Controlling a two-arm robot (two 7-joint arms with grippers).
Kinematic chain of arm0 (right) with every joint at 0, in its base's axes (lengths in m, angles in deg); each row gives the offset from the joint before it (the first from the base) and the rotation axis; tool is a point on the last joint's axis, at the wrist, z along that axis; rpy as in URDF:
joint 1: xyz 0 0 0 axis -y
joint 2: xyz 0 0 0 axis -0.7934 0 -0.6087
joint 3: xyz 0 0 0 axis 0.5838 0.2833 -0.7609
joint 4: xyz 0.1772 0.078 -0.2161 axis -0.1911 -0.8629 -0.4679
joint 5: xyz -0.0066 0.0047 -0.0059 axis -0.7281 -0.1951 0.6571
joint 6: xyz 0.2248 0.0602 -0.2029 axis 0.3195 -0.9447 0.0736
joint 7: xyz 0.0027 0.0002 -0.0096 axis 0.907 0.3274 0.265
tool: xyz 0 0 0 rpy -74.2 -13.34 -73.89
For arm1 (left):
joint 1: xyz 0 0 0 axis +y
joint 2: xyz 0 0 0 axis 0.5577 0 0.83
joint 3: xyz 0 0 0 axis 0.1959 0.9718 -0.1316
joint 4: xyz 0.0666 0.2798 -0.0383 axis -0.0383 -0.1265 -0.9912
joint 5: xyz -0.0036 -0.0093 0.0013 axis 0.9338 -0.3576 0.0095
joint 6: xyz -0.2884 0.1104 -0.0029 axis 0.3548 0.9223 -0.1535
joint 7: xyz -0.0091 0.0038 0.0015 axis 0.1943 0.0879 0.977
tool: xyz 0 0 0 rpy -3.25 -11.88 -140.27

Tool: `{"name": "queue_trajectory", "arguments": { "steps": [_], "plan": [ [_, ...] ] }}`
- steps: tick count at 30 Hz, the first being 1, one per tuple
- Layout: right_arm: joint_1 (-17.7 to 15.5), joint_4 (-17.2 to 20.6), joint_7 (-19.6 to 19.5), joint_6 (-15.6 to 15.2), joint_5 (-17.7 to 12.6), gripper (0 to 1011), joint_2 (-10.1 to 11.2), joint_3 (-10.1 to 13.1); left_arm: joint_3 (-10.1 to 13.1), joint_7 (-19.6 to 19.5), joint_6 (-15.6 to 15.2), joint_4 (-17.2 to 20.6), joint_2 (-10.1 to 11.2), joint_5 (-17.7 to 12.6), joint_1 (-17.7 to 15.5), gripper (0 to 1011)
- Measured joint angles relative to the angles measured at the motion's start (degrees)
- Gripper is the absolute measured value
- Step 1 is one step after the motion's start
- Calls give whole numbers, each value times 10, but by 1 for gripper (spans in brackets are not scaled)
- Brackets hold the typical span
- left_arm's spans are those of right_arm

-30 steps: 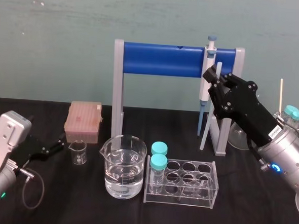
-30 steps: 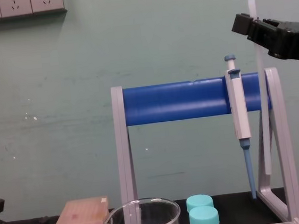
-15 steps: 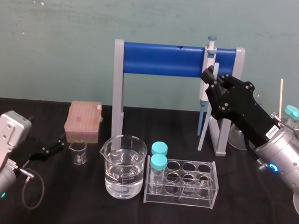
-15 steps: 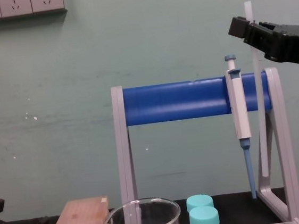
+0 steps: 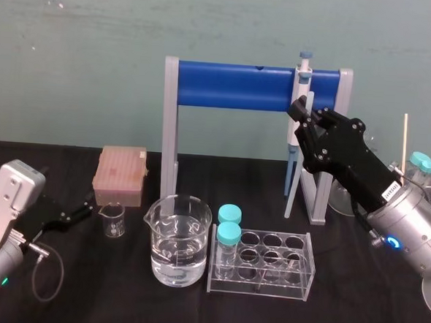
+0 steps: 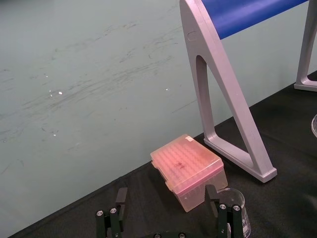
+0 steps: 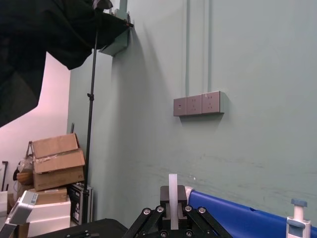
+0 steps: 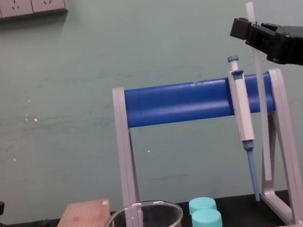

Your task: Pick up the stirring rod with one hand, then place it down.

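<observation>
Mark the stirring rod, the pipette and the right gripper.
Thin translucent white stirring rod (image 8: 255,62), chest view, shaft just below the jaws.
Grey pipette with blue tip (image 8: 241,109), chest view, middle of its body.
Black right gripper (image 5: 304,114), head view, between its fingertips.

Translucent white stirring rod (image 8: 254,54) in the black right gripper (image 8: 249,27); just beside it, a grey pipette (image 8: 241,109) with blue tip, hung on a blue-barred, grey-legged stand (image 8: 183,102).

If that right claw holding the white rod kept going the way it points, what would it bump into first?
Probably the green wall. The right gripper, shut on the rod, seems to aim above the blue bar and pipette, though depth is unclear. The left gripper rests parked.
</observation>
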Motion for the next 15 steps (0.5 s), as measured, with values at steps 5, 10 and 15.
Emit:
{"name": "queue_trajectory", "arguments": {
  "steps": [5, 10, 15],
  "plan": [
    [1, 0, 1, -1, 0, 67, 0, -1, 0, 0, 0, 0, 0, 0, 0, 1000],
    [0, 0, 2, -1, 0, 67, 1, -2, 0, 0, 0, 0, 0, 0, 0, 1000],
    [-1, 0, 2, -2, 0, 67, 2, -3, 0, 0, 0, 0, 0, 0, 0, 1000]
  ]
}}
